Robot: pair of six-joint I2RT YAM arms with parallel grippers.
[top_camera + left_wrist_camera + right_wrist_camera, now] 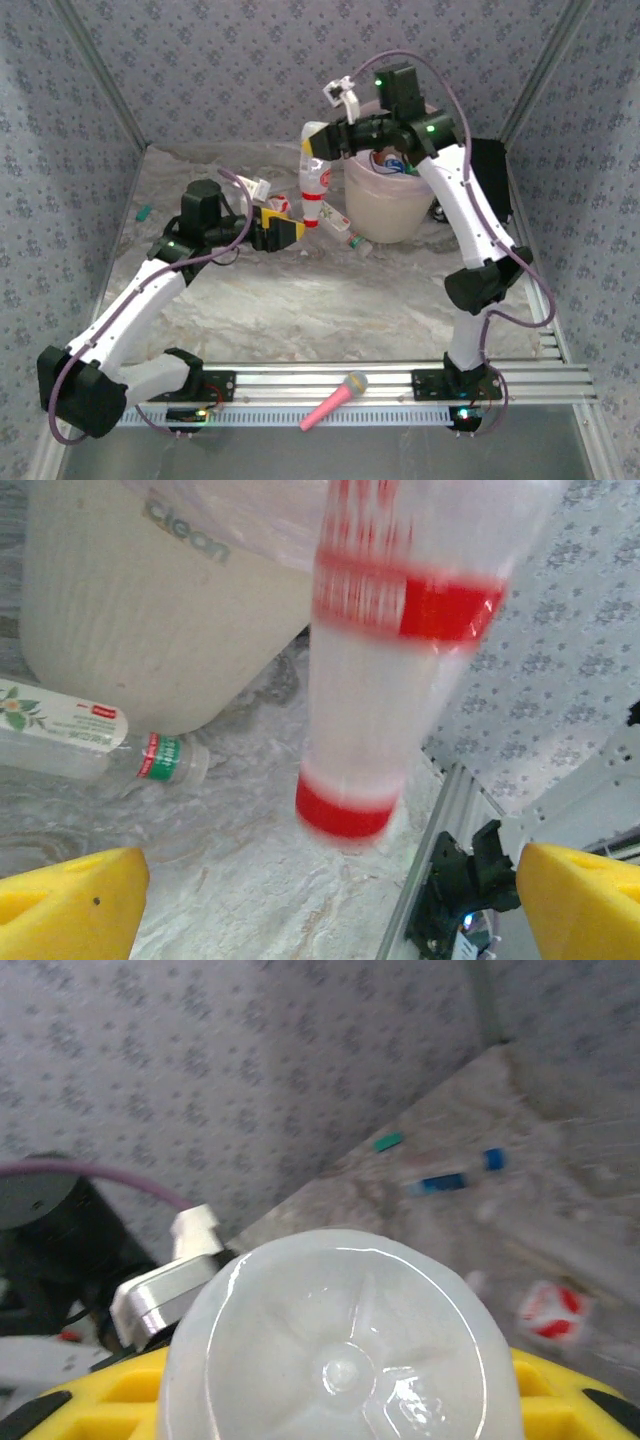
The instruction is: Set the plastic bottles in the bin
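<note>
My right gripper (pixel 318 142) is shut on the base end of a white plastic bottle (pixel 314 182) with a red label, which hangs cap-down in the air just left of the bin (pixel 392 212). The right wrist view looks straight at that bottle's round bottom (pixel 340 1350) between the yellow fingers (pixel 560 1392). My left gripper (pixel 293 226) stands open below it, with the hanging bottle (pixel 385 680) and its red cap above the table between the spread fingers (pixel 70 905), untouched. Another bottle (pixel 75 738) with a green label lies against the foot of the bin (pixel 150 610). Several bottles lie inside the bin.
A pink toy microphone (pixel 336 399) lies on the rail at the near edge. A black box (pixel 490 172) stands right of the bin. A blue-capped bottle (pixel 450 1178) and a small teal item (pixel 143 212) lie towards the far left wall.
</note>
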